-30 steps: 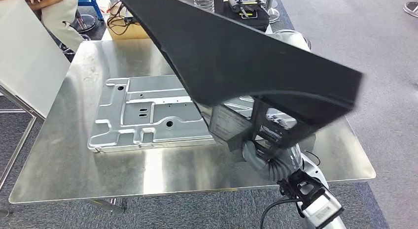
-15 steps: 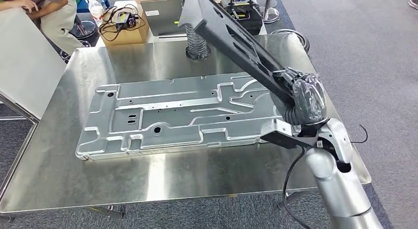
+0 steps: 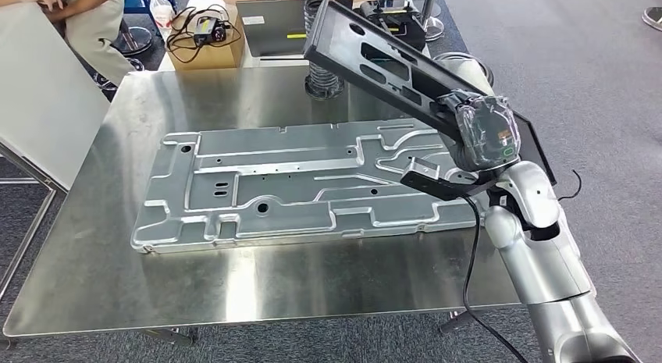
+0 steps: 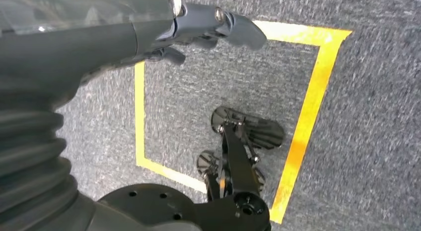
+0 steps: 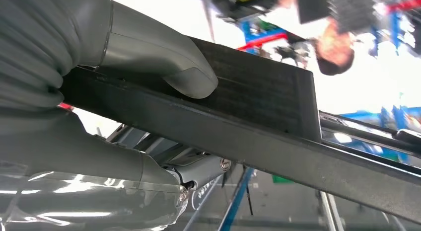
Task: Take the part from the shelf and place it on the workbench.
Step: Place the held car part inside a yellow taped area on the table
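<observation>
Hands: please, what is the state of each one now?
Left hand: holds nothing; open or closed cannot be told.
Right hand: holding the black part.

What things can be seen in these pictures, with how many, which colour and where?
black part: one, black, held in the air, tilted over the far right of the workbench.
metal panel: one, silver, lying flat on the middle of the workbench.
workbench: one, shiny steel top.
coiled hose: one, grey, at the far edge of the workbench.
laptop: one, grey, behind the workbench.
cardboard box: one, brown, with black cables on it, behind the workbench.
white board: one, leaning at the left.
yellow floor tape: yellow lines on the grey carpet.
people: at least two, one seated at the far left, another behind the laptop.
right robot hand: grips the black part.
left robot hand: hangs over the floor, holds nothing.
</observation>
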